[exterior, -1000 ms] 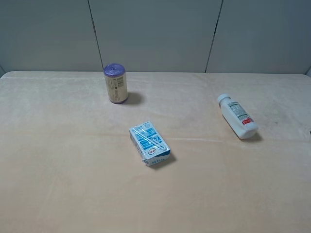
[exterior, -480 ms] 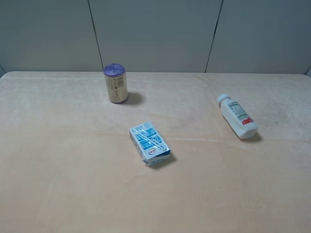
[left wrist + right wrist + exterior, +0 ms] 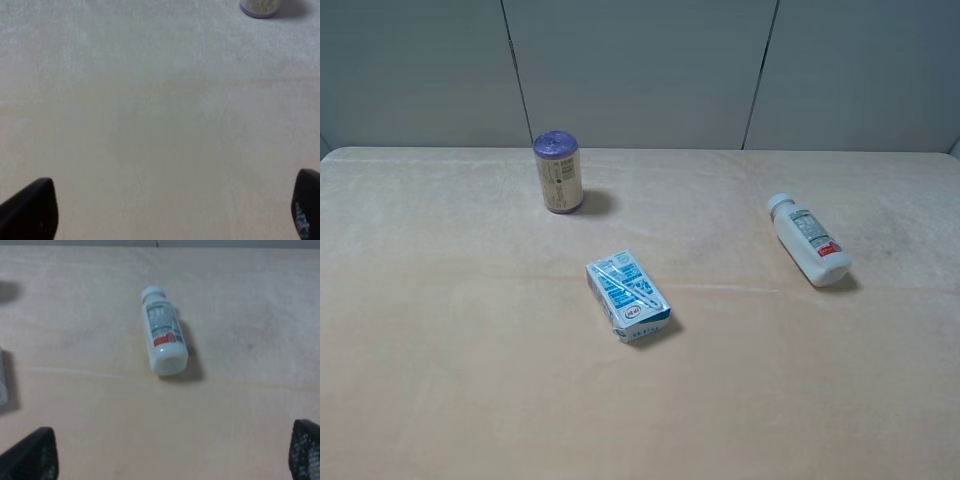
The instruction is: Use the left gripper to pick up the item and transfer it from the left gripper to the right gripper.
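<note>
The bottle [image 3: 809, 240] lies on its side on the right part of the beige tabletop [image 3: 470, 380], white cap toward the back wall and base toward the front, its red-edged label facing up; the cap is screwed on and nothing of its contents shows. In the right wrist view the same bottle [image 3: 162, 331] lies ahead of the right hand [image 3: 172, 452], well apart from it, with a shadow along one side. That hand's two black fingertips [image 3: 35, 455] stand wide apart at the lower corners of the view, gripping nothing. The left hand [image 3: 172, 210] also has its fingers [image 3: 32, 210] spread apart and empty, over bare tabletop, with only the base of the can [image 3: 259, 7] showing at the far edge of its view. In the high view the can [image 3: 558, 172] stands upright at the back left, purple top on, and the carton [image 3: 627, 296] lies flat near the middle, closed, well apart from both can and bottle. Neither arm appears in the high view. Compared with a second ago, nothing has moved: bottle, can and carton lie exactly where they were, and no arm has entered the overhead view.
</note>
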